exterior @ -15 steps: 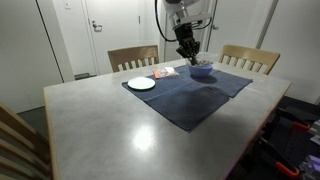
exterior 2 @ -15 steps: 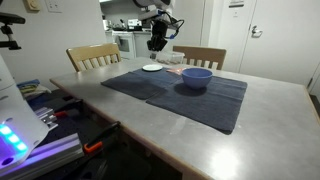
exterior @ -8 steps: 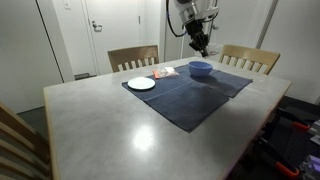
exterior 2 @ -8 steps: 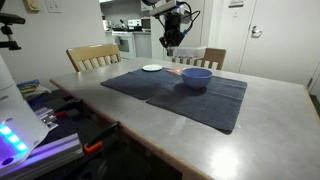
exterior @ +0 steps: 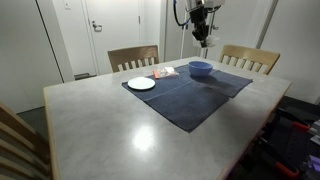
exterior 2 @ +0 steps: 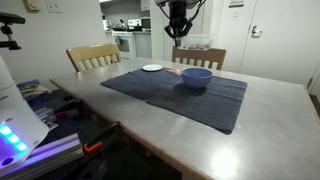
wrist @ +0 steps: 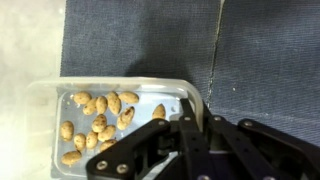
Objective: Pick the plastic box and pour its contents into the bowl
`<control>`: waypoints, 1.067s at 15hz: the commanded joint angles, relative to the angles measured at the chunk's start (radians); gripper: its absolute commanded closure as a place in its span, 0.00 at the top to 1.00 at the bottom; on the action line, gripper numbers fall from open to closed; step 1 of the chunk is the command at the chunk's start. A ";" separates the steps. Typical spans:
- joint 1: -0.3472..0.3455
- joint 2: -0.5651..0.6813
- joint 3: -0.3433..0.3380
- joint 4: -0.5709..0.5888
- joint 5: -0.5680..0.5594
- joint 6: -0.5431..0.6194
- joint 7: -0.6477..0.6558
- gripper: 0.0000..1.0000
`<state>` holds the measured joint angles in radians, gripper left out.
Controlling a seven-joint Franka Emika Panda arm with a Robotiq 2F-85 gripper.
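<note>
Plastic box (wrist: 45,108), the clear one, is up in the air, held by the gripper (wrist: 186,120). In the wrist view the dark fingers are pinched tight on the box's right wall, so the grip looks firm. The box sits flat, not tipped. Lots of little brown nuts (wrist: 100,120) lie on its floor, mostly on the left side, away from the fingers.

So step 1 (pick it up) is done, I think. Step 2 (pour) has not begun: all the nuts I can see are in the box, none falling out.

In both exterior views the gripper (exterior: 203,32) (exterior 2: 180,20) hangs high over the far end of the table (exterior: 110,135). The box is small & see-through, but one of them shows it clearly. The blue bowl (exterior: 200,71) (exterior 2: 195,79) sits low down on the dark mats (exterior: 190,98), well apart from the gripper in height. I can't see inside it from here, so I can't say if it is empty.

Is the box right above the bowl? Can't tell. In an exterior view (exterior: 203,32) it looks lined up, but under the box the wrist view shows only mats & a bit of bare table, no bowl.

What's left, my guess: come down closer, get the box over the bowl, then tip it so the nuts slide out. From so high up some could bounce off the bowl.

A white plate (exterior: 141,83) & an orange packet (exterior: 165,72) lie by the mats' far corner. Not part of the job.
</note>
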<state>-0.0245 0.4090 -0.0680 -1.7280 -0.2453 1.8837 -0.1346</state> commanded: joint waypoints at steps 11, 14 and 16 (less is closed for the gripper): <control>-0.036 -0.088 -0.001 -0.082 -0.018 0.078 -0.071 0.02; -0.073 -0.098 0.001 -0.086 0.016 0.113 -0.150 0.02; -0.098 -0.103 0.005 -0.086 0.042 0.143 -0.213 0.02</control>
<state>-0.0827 0.3368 -0.0729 -1.7950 -0.2428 1.9785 -0.2523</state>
